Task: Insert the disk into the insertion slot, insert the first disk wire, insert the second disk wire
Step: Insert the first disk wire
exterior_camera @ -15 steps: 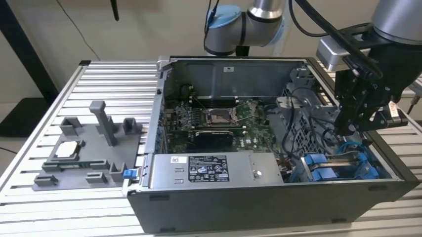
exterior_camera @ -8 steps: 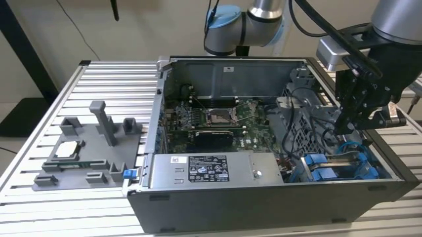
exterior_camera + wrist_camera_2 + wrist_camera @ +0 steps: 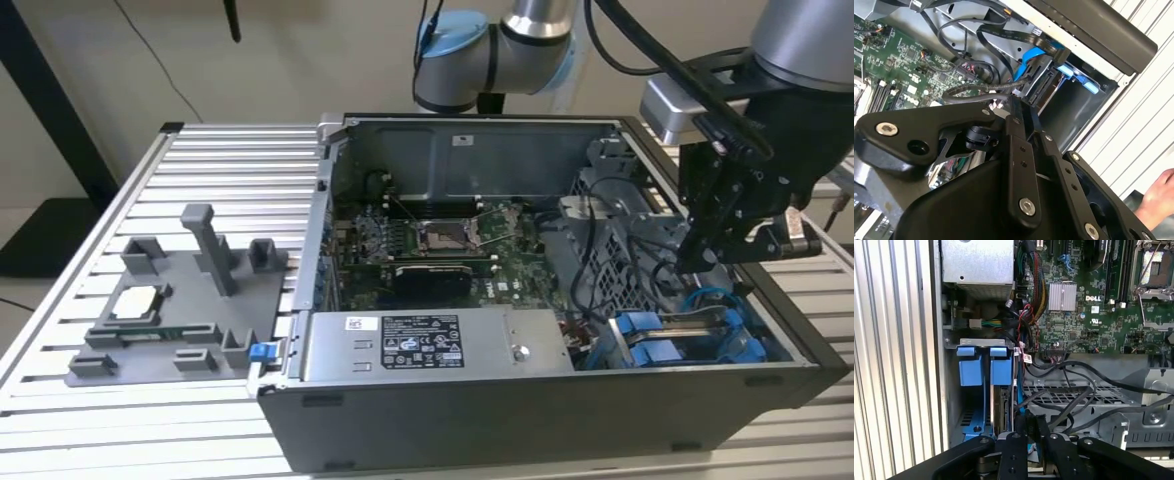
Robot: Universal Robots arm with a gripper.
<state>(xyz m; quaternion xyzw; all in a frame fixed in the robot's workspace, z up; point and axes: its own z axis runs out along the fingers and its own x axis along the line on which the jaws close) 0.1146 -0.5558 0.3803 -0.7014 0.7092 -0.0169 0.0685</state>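
Pincer hangs from the arm over the case's corner at the exterior view's right, its tip down among the wires just above the slot. In both wrist views its fingers are drawn together, tips meeting; a black wire runs right up to the tips, but I cannot tell whether it is pinched between them.

The disk sits inside the slot, standing on edge in its blue carrier, at the case's near corner beside the power supply. In the first wrist view the disk's dark edge shows below the carrier's right-hand blue tab, within the slot, and the pincer is just beside it. In the second wrist view a blue wire curves down to the disk's connector end; whether it is plugged in I cannot tell. The pincer is close to that end, with the slot's grey wall behind.

Loose black wires lie across the perforated cage next to the slot. The motherboard fills the case floor. The case rests on a ribbed table that also carries a grey fixture. A hand shows outside the case in the second wrist view.
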